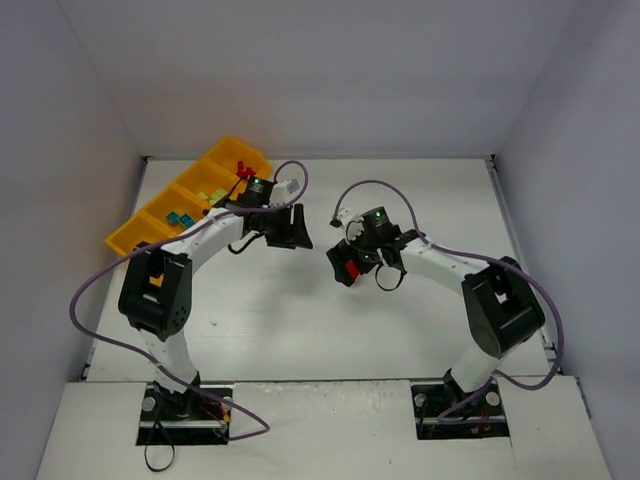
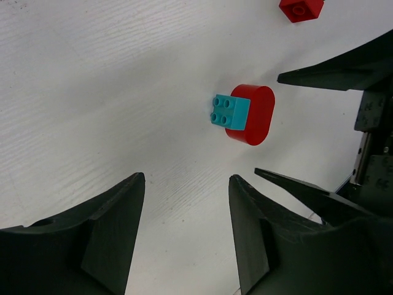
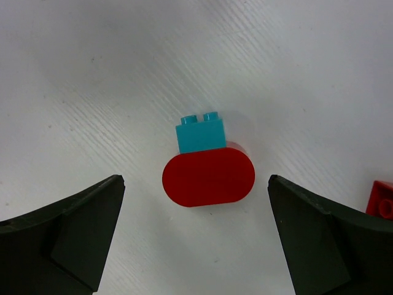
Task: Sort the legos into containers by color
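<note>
Teal lego (image 3: 199, 136) against red half-round (image 3: 209, 176)

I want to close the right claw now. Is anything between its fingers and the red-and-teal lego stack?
Nothing visible does. The open right claw straddles the red half-round with the teal brick joined to it; only table shows in the gaps. A loose red brick lies off to the side, outside them.

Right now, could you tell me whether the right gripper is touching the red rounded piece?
Apart. The right wrist view shows bare white table between the red rounded piece and each finger of the open right gripper, on both sides.
</note>
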`<state>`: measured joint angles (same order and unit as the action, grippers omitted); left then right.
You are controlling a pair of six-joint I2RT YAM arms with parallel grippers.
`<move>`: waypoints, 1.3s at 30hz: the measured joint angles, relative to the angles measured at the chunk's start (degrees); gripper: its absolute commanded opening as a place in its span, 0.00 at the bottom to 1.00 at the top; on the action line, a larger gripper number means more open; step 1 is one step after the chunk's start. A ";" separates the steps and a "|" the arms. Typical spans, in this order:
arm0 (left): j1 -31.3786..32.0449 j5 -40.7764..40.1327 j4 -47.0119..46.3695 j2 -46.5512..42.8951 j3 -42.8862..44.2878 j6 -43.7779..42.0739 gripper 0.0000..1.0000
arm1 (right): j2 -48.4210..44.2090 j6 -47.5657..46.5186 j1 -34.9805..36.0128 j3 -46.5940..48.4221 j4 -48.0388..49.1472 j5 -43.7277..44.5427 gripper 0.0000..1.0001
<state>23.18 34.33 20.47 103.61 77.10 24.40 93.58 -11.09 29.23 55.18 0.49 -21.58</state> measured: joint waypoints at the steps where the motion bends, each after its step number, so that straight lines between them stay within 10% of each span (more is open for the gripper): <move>1: 0.00 -0.02 0.22 0.00 0.04 -0.09 0.51 | 0.98 -0.70 0.42 0.46 -0.24 0.46 1.00; 10: 0.00 -0.09 2.45 0.02 0.04 -0.42 0.51 | 7.54 -3.76 2.25 2.80 -2.56 4.20 1.00; 16: 0.00 -0.04 2.95 0.11 0.04 -0.48 0.51 | 7.78 -5.11 2.49 2.84 -2.80 5.33 0.82; 19: 0.00 0.00 2.99 0.68 0.20 -0.63 0.51 | 8.20 -6.14 2.71 2.84 -2.75 5.75 0.65; 23: 0.00 0.31 3.13 1.79 0.48 -0.79 0.51 | 8.55 -7.37 2.91 2.80 -2.38 5.77 0.08; 26: 0.00 0.52 3.43 2.03 0.72 -0.81 0.51 | 8.35 -7.82 3.04 2.14 -1.27 5.68 0.00; 39: 0.20 17.22 0.44 2.12 4.76 -0.57 0.71 | -7.06 -8.70 3.13 -6.45 5.57 5.81 0.01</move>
<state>23.38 51.55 20.91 105.73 81.87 23.83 86.52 -19.79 32.36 48.73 6.07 -15.77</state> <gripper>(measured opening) 0.697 0.603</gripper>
